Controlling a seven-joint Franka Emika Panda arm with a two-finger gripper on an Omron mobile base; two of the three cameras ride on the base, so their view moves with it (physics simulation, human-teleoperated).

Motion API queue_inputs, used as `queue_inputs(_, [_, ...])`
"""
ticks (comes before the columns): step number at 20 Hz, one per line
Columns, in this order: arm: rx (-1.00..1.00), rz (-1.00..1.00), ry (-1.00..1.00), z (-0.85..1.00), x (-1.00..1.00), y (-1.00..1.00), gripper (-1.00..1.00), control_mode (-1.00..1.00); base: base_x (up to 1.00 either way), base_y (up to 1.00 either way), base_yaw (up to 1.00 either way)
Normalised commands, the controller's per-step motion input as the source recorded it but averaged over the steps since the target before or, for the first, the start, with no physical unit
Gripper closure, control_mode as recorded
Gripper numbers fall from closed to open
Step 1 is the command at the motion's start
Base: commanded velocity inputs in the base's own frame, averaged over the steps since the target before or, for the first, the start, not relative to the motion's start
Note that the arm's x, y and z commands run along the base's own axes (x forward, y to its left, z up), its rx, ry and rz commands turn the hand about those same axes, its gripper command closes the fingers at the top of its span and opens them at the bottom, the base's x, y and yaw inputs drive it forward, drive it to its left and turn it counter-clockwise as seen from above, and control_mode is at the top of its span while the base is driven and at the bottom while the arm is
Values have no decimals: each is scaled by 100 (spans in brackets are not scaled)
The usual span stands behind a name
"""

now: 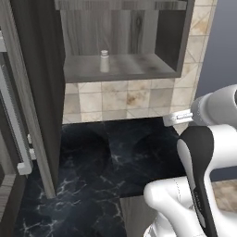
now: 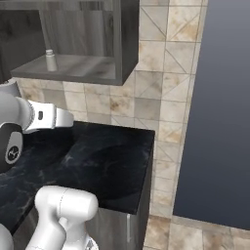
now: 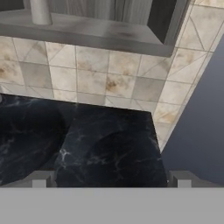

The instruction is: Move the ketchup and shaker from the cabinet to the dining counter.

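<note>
No readable text, label, brand, number or sign anywhere. The shaker [image 1: 104, 60] on the cabinet [image 1: 121, 67] shelf carries a plain pale body, no print that can be made out. Cabinet panels show wood grain only. Wall tiles [image 2: 146, 105] are blank, beige mottling. The black bench [image 1: 111, 157] top has white veining, no markings. A small round emblem sits on the arm's dark joint [image 2: 13, 151] in the right base view, too small to read.

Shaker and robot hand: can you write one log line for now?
shaker: upright on cabinet shelf | gripper: open, empty, over black counter
</note>
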Motion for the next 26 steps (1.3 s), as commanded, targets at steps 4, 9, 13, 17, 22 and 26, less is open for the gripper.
queue_inputs(4, [0,0,0,0,0,0,-100,100,2,0,-2])
queue_inputs(9, [0,0,0,0,0,0,-100,100,0,0,0])
queue_inputs(13, [0,0,0,0,0,0,-100,100,-1,0,0])
queue_inputs(17, [2,1,-1,0,-24,0,-100,-100,0,0,0])
queue_inputs(22, [5,13,-6,13,-27,-1,-100,-100,0,0,0])
queue_inputs(26, [3,18,-13,37,-16,0,-100,-100,0,0,0])
